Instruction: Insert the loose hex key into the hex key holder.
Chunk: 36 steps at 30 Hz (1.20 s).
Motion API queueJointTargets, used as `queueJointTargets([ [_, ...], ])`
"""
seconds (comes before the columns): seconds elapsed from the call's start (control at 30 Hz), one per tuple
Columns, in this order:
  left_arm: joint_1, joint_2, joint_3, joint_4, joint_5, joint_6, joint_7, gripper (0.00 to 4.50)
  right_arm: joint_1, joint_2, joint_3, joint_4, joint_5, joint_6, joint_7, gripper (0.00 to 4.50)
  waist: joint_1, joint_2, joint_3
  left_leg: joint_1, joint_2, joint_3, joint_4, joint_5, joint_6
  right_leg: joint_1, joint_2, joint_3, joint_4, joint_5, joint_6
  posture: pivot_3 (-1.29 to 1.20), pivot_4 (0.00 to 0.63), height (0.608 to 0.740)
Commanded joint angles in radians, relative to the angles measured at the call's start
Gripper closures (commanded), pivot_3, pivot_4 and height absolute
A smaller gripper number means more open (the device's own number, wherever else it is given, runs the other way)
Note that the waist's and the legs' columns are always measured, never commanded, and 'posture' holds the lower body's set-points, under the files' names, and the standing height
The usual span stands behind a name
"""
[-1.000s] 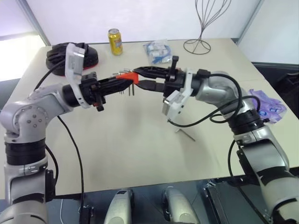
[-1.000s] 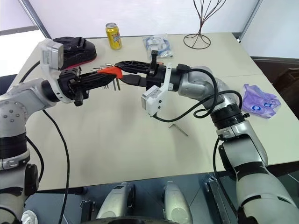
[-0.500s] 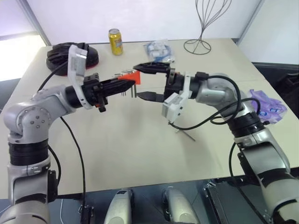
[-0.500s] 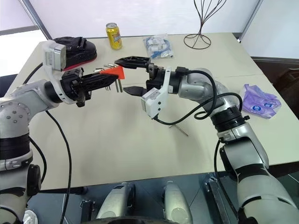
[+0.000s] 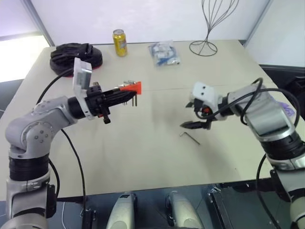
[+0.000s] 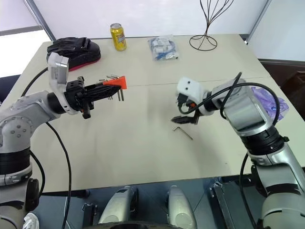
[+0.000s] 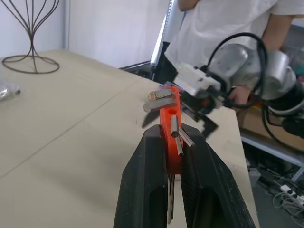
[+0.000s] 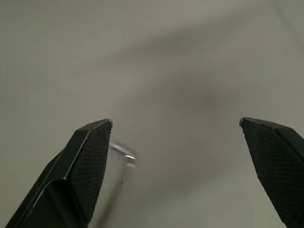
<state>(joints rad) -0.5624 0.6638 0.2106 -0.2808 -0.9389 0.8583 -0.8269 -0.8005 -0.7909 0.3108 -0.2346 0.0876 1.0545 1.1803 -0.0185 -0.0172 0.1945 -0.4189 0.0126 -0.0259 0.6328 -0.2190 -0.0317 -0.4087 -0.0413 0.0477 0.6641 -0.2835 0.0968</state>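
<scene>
The left hand is clamped on the hex key holder, holding the red block in the air over the left part of the table, with its short dark keys pointing down and away. The loose hex key lies flat on the table to the right of centre, well apart from the holder. The right hand hovers just beside and above it with its fingers spread wide and nothing between them. From that hand the key lies slightly nearer the robot and a little to the left; in the right wrist view the grey rod sits close to one fingertip rather than centred in the gap. The key's long arm runs diagonally, from its bend at the far left toward the near right. The right hand is by far the nearer, so the pickup looks to be its job, after a small shift to centre the rod.
</scene>
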Motion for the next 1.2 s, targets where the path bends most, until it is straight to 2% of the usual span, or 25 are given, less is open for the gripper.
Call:
queueJointTargets([
  [0.03,-0.004,0.006,0.021,-0.033,-0.002,-0.022,0.013,4.50,0.027,-0.014,-0.002,-0.104,0.072,0.152,-0.023,0.05,0.005,0.000,0.000,0.000,0.000,0.000,0.000,0.000,0.000,0.000,-0.001,0.000,0.000,0.000,0.000,0.00,0.150,0.740],
  [0.2,0.005,0.008,0.027,-0.040,-0.007,-0.021,0.029,4.50,0.100,0.013,0.003,-0.149,0.110,0.244,-0.128,0.05,0.005,0.000,0.000,-0.002,-0.001,0.000,0.002,0.000,0.000,0.000,-0.003,0.000,-0.001,0.000,0.000,0.00,0.150,0.740],
  [0.43,0.019,0.010,0.035,-0.060,-0.023,-0.012,0.053,4.50,0.157,-0.001,0.024,-0.116,0.095,0.168,-0.232,0.05,0.004,0.000,0.000,-0.003,-0.002,0.000,0.002,0.000,0.000,0.000,-0.002,-0.001,-0.001,0.000,0.001,0.00,0.150,0.740],
  [0.8,0.031,0.019,0.027,-0.072,-0.018,-0.017,0.059,4.50,0.217,-0.002,0.038,-0.032,0.081,0.079,-0.318,0.05,0.004,-0.001,0.000,-0.003,-0.002,0.000,0.002,0.000,0.000,0.000,-0.002,-0.001,-0.001,0.000,0.001,0.00,0.150,0.740],
  [0.9,0.031,0.021,0.024,-0.071,-0.013,-0.019,0.058,4.50,0.233,-0.001,0.043,-0.015,0.081,0.056,-0.329,0.98,0.004,-0.002,-0.001,-0.002,-0.002,0.000,0.002,0.000,0.000,0.001,-0.001,-0.001,-0.001,0.000,0.001,0.00,0.150,0.740],
  [0.97,0.031,0.022,0.022,-0.070,-0.010,-0.021,0.058,4.50,0.235,0.002,0.044,-0.003,0.083,0.052,-0.335,1.89,0.004,-0.002,-0.001,-0.002,-0.002,0.000,0.003,0.000,0.000,0.001,-0.001,-0.001,-0.001,0.000,0.001,0.00,0.150,0.740],
  [1.1,0.030,0.021,0.022,-0.067,-0.007,-0.022,0.060,4.50,0.231,0.008,0.047,0.013,0.082,0.043,-0.345,4.08,0.004,-0.003,-0.002,-0.002,-0.002,0.000,0.003,0.000,0.000,0.002,-0.001,-0.002,-0.001,0.000,0.001,0.00,0.150,0.740],
  [1.13,0.030,0.021,0.022,-0.068,-0.006,-0.023,0.061,4.50,0.230,0.009,0.047,0.013,0.083,0.043,-0.346,4.47,0.004,-0.003,-0.002,-0.001,-0.002,0.000,0.003,0.000,0.000,0.002,-0.001,-0.002,-0.001,0.000,0.001,0.00,0.150,0.740],
  [1.2,0.032,0.021,0.023,-0.069,-0.006,-0.023,0.062,4.50,0.231,0.010,0.045,0.006,0.086,0.045,-0.348,4.47,0.004,-0.004,-0.002,-0.001,-0.002,0.000,0.003,0.000,0.000,0.003,-0.001,-0.002,-0.001,0.000,0.001,0.00,0.150,0.740],
])
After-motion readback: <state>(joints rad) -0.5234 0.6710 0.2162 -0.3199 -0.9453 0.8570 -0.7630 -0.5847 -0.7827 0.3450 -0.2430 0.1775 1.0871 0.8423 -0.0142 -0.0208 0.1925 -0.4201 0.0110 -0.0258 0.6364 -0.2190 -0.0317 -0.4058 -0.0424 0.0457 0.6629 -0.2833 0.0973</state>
